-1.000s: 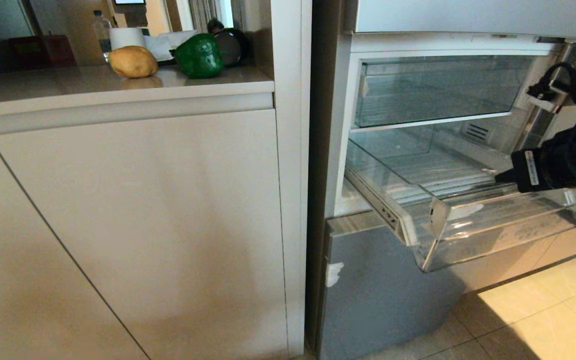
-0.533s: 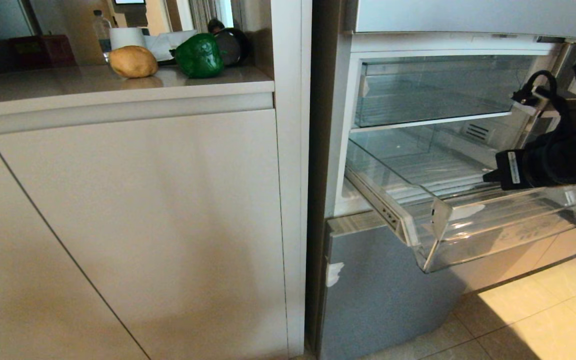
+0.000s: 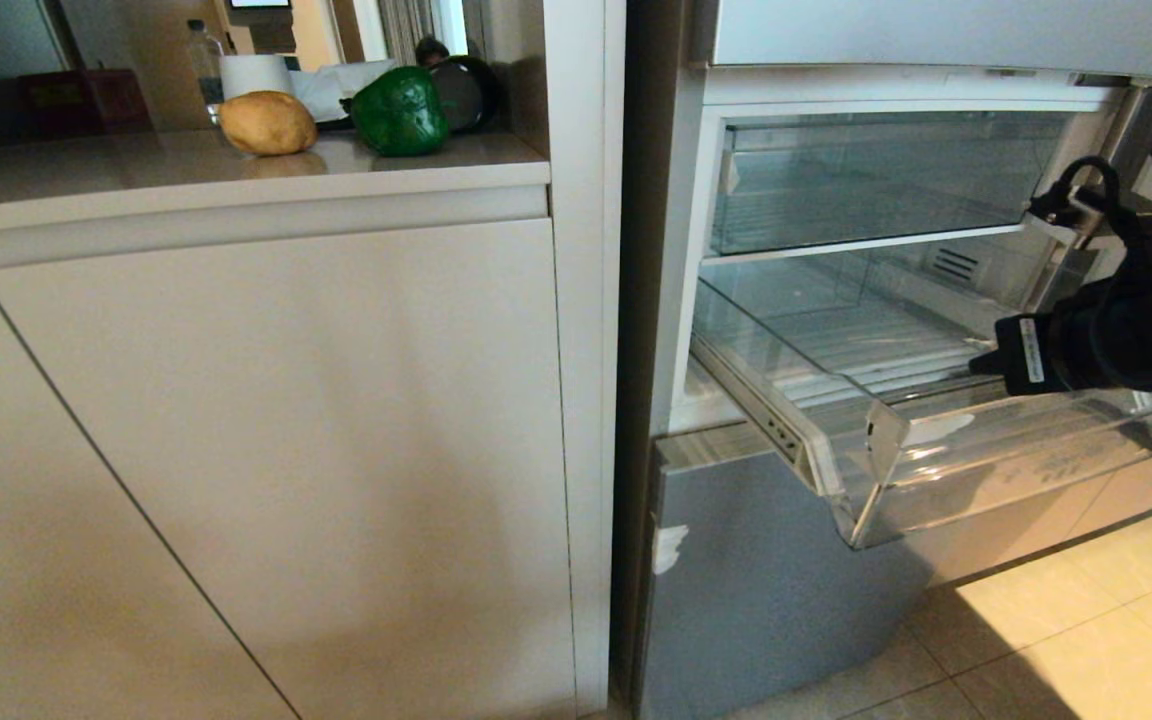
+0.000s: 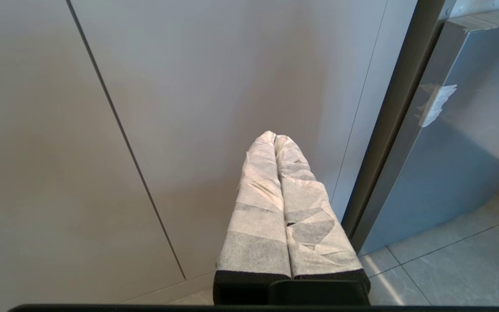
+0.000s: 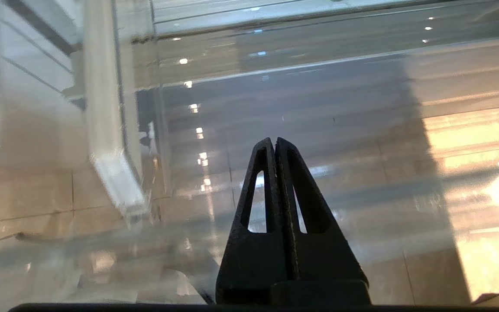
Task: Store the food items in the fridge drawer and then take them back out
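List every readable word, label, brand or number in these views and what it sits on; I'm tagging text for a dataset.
Nothing can be read.
Right gripper: a white sticker with print, too small to read.
Fridge drawer: faint markings on its clear front wall, too blurred to read.
Lower fridge panel: a torn white scrap of tape or label, no lettering visible.
Bottle on the counter: no lettering legible.

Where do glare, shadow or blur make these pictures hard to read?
Head view: warm sunlight on the floor, reflections on the open drawer. Right wrist view: bright glints and smearing across the clear drawer floor around the shut right end effector. Left wrist view: even light, soft shadow on the cabinet door.
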